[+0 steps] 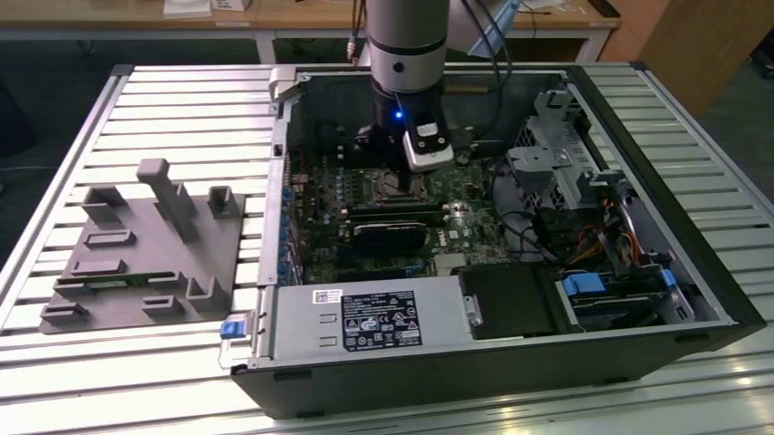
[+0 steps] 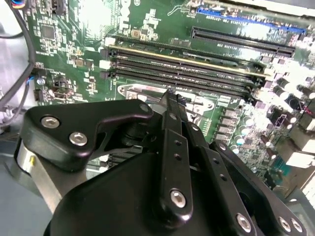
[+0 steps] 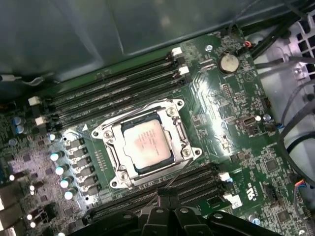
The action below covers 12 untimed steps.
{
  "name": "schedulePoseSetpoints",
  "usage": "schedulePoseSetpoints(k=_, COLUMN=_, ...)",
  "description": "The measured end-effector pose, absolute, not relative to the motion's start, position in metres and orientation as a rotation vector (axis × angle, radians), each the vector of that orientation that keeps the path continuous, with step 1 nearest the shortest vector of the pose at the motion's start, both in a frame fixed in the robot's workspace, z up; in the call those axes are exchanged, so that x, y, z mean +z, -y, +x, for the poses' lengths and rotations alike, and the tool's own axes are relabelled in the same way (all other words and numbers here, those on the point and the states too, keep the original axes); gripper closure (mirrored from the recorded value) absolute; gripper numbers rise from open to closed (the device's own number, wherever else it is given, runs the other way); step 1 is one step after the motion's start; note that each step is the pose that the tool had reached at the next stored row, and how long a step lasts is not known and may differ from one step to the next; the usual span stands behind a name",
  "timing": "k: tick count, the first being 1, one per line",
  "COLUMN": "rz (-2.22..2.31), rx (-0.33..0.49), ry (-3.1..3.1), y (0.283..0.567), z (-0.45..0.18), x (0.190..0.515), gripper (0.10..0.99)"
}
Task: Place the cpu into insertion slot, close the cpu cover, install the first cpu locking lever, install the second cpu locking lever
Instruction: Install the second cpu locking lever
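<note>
In the first wrist view the cpu [image 3: 146, 145] lies flat in the insertion slot [image 3: 112, 173], grey face up. The cpu cover [image 3: 173, 129], a silver frame, lies down around it. A thin metal lever [image 3: 176, 178] runs from the socket's edge toward my gripper [image 3: 168, 194], whose fingertips sit together just beside the socket. I cannot tell whether they touch the lever. In the second wrist view the gripper [image 2: 170, 96] points down at the green board beside the socket rim [image 2: 130, 91]. In the exterior view the gripper [image 1: 405, 175] hangs inside the open case over the socket [image 1: 394, 188].
Long black memory slots [image 3: 113, 96] flank the socket on two sides. A black card [image 1: 387, 237], a power supply [image 1: 362, 322] and a drive cage with cables [image 1: 581, 199] crowd the case. A grey fixture [image 1: 145, 254] stands on the slatted table at the exterior view's left.
</note>
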State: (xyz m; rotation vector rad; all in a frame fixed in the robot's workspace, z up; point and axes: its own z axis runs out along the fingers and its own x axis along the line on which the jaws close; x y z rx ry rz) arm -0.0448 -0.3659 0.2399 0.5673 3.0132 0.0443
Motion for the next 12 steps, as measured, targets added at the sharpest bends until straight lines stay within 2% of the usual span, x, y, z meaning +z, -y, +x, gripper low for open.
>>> schedulePoseSetpoints(k=12, rz=0.38, rx=0.052, ry=-3.044, y=0.3666, z=-0.0549, x=0.23, gripper=0.98)
